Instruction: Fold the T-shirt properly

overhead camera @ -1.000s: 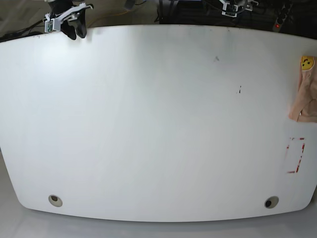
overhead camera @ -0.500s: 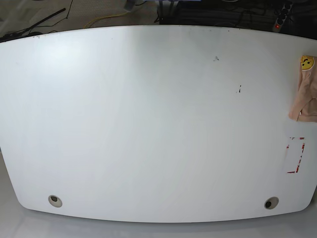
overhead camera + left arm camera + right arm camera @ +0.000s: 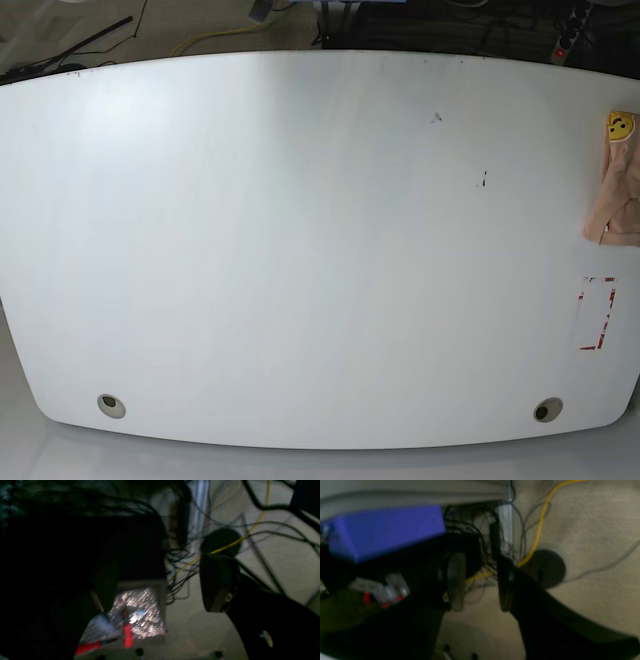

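Peach-pink T-shirt [image 3: 620, 190] sits bunched at the table's [image 3: 300, 250] right edge, partly out of frame. Soft, limp cotton; I'd pinch hem or shoulder seams. Left gripper [image 3: 160, 590] spread wide, right gripper [image 3: 480, 582] part-open, both empty.

Wide white tabletop [image 3: 300, 250] w/ curved near edge, two round cable holes near front corners, red-marked rectangle [image 3: 597, 313] at right side. Beyond far edge: beige carpet floor [image 3: 590, 525], dim light, tangle of black cables [image 3: 180, 555], one yellow cable [image 3: 540, 525], blue box [image 3: 385, 530] under a pale ledge.
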`<state>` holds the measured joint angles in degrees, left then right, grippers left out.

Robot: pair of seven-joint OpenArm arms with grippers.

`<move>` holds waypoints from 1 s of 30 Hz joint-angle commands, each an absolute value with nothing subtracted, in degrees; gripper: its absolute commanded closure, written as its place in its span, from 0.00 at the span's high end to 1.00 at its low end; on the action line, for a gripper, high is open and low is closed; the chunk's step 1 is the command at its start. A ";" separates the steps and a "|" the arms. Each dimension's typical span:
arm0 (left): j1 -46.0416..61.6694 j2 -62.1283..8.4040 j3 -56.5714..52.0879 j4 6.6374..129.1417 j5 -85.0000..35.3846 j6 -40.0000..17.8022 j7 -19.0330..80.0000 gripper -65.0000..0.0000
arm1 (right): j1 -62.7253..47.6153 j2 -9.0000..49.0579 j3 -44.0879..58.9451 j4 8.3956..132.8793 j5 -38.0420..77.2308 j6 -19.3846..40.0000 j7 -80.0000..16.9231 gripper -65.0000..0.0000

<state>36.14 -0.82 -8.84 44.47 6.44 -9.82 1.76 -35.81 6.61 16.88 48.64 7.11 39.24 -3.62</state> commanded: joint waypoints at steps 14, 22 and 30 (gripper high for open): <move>15.43 -3.12 -8.75 17.89 6.64 -9.36 1.27 0.72 | -19.21 10.51 5.05 29.14 7.52 27.21 -3.12 0.30; 9.98 -3.30 -8.75 13.85 6.64 -7.60 1.45 0.72 | -12.70 11.21 0.57 20.53 7.52 22.55 -3.03 0.31; 9.63 -3.03 -8.75 13.85 6.73 -4.53 1.45 0.72 | -11.12 11.38 0.57 20.09 7.52 22.37 -3.30 0.31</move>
